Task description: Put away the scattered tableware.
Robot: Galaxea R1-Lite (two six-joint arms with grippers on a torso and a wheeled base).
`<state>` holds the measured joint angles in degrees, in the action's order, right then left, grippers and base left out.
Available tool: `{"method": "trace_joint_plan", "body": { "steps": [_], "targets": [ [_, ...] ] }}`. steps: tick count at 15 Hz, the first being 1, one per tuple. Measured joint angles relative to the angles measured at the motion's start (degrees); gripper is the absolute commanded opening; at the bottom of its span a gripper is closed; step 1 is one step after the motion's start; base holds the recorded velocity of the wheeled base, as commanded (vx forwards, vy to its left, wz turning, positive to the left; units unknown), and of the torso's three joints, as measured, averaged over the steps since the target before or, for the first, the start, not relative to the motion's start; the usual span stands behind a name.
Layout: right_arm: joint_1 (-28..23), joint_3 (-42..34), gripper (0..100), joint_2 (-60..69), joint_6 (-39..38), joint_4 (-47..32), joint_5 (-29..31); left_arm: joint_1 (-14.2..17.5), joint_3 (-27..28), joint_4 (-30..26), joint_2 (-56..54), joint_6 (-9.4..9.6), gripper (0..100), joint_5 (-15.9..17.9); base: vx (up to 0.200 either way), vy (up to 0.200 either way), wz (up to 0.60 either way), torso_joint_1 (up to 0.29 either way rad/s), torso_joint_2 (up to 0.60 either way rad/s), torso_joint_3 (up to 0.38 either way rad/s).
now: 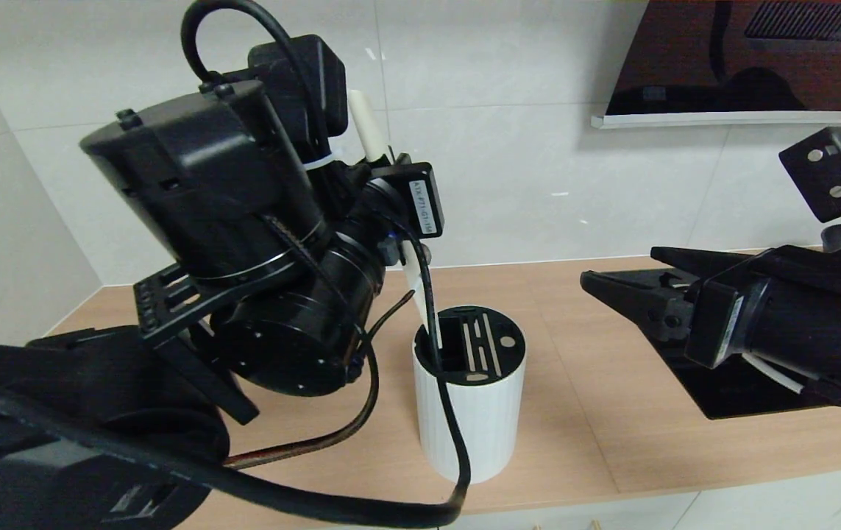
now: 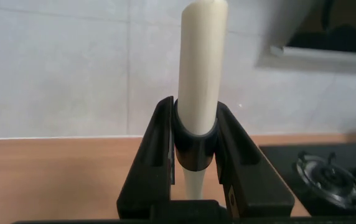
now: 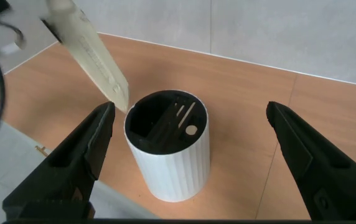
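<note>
A white ribbed utensil holder (image 1: 472, 401) (image 3: 168, 162) with a black slotted top stands near the counter's front edge. My left gripper (image 2: 195, 118) is shut on a cream-coloured utensil (image 2: 201, 56) at its black collar, held upright above the holder. Its handle (image 1: 366, 125) sticks up and its flat blade (image 1: 420, 298) (image 3: 94, 53) slants down, the tip at the rim of the holder's open compartment. My right gripper (image 1: 619, 269) (image 3: 190, 107) hovers open to the right of the holder, with nothing between its fingers.
The wooden counter (image 1: 597, 442) runs along a white tiled wall. A black hob (image 1: 744, 394) with a burner (image 2: 327, 177) lies to the right of the holder, under my right arm. A dark range hood (image 1: 744, 59) hangs at the upper right.
</note>
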<state>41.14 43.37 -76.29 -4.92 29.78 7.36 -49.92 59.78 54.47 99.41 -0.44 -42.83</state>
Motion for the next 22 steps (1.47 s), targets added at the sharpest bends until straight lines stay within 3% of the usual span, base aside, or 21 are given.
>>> {"method": "trace_joint_plan", "body": {
  "steps": [6, 15, 22],
  "targets": [
    [-0.02, -0.11, 100, -0.48, 0.02, -0.01, 0.02, -0.33, 1.12, 4.02, 5.22, -0.02, 0, -0.56, 0.0, 0.0, 0.0, 0.0, 0.0, 0.0],
    [-0.02, -0.22, 100, -0.61, 0.0, 0.0, 0.0, -0.33, 1.13, 5.19, 9.37, -0.16, 0, -0.69, 0.0, 0.0, 0.0, 0.0, 0.0, 0.0],
    [-0.02, -0.33, 100, -0.63, 0.04, 0.0, 0.02, -0.44, 0.39, 5.17, 11.89, -1.72, 0, -1.18, 0.0, 0.0, 0.0, 0.0, 0.0, 0.0]
  ]
}}
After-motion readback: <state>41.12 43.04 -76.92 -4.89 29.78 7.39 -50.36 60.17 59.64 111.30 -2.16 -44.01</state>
